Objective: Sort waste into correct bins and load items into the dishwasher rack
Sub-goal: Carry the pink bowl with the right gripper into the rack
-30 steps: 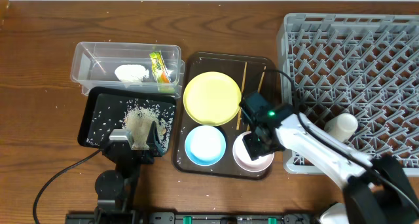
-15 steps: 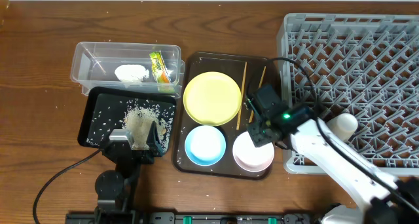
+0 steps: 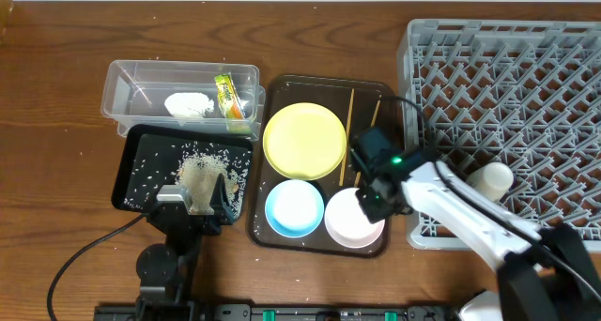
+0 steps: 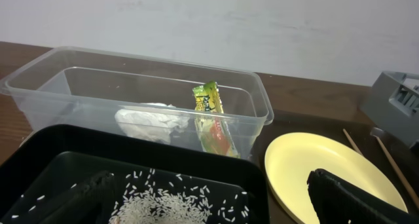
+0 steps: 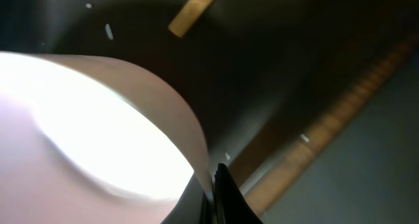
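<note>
Overhead: right jaws sit on the right rim of the pink bowl (image 3: 347, 222), in the near-right corner of the brown tray (image 3: 324, 80), just beside the blue bowl (image 3: 294, 208). A rim grip makes sense b/c the bowl's too wide to take otherwise. It's also the dish nearest the rack (image 3: 507, 77), so prob. first to go over. Plate (image 3: 303, 140) & chopsticks (image 3: 351, 124) lie behind it, untouched. Waste looks sorted: tissue (image 3: 188, 104) & wrapper (image 3: 226, 94) in the tub (image 3: 141, 69), rice (image 3: 202, 163) in the black tray (image 3: 127, 185). Left jaws hang over that tray's near edge, clear of the right arm (image 3: 451, 204). The arm covers the bowl's right edge & part of the rack's front wall. A whitish round thing (image 3: 490, 178) sits in the rack; can't tell what.

Left wrist: left jaws spread wide, one finger (image 4: 353, 198) low right, the other low left, only rice & tray btw them. Both are blurred & cut off by the frame. The rack shows only as a grey corner.

Right wrist: v. close, mostly glare. The bowl wall is blown out white. One dark finger (image 5: 224, 191) sits hard against the rim; the other shows on the rim's other side, so I judge the jaws pinched on the rim. A chopstick end shows up top. The blurry tan strip at right could be the 2nd stick or the tray edge. The bowl's still on the tray.
</note>
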{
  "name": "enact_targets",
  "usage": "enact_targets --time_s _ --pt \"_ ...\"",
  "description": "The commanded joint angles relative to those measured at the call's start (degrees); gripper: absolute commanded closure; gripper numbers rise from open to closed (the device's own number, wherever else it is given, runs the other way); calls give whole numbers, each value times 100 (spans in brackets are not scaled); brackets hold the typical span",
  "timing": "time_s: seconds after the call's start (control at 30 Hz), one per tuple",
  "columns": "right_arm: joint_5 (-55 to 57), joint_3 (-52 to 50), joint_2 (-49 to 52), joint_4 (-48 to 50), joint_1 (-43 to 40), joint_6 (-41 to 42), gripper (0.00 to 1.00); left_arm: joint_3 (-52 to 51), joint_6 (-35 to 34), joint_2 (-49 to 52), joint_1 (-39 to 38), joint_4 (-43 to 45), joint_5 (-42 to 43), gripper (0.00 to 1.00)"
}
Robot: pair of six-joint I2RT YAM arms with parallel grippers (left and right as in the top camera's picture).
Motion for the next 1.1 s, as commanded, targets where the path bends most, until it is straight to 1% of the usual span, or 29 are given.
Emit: enact_targets --time_s 0.0,0.13,0.2,0.3,0.37,0.47,0.6,0.77,0.87,0.93,1.0,1.07 --pt "433 459 -664 -188 -323 396 99 -153 74 -39 28 -66 55 4" --pt "1154 935 -1425 -352 -533 647 98 -153 74 -39 28 -63 55 4" --pt "1884 1126 -1829 -280 -592 874 99 -153 74 -39 28 -63 55 4" --pt "3657 1200 -2304 -96 -640 1436 98 -153 74 -39 28 -66 55 4" --pt "5110 1198 -2472 -72 -691 1980 98 -153 74 -39 28 -63 55 4" --pt "6450 1193 -2481 -13 -844 2369 98 -153 74 -39 28 -63 55 4" --pt "7051 1191 -2155 238 -1239 2367 98 -153 74 -39 28 -63 55 4" --pt "7556 1191 -1370 763 -1873 2251 99 -153 74 -39 28 -63 55 4" --pt "7571 1191 -785 1272 -2166 1816 99 -153 74 -39 28 -66 55 4" --pt "7597 1191 -402 1646 -2286 1342 99 -153 74 -39 28 -63 55 4" --pt "7851 1191 15 1967 -2380 881 99 -153 74 -39 28 -63 55 4" --pt "8129 1191 323 2111 -2446 726 99 -153 74 -39 28 -63 55 4"
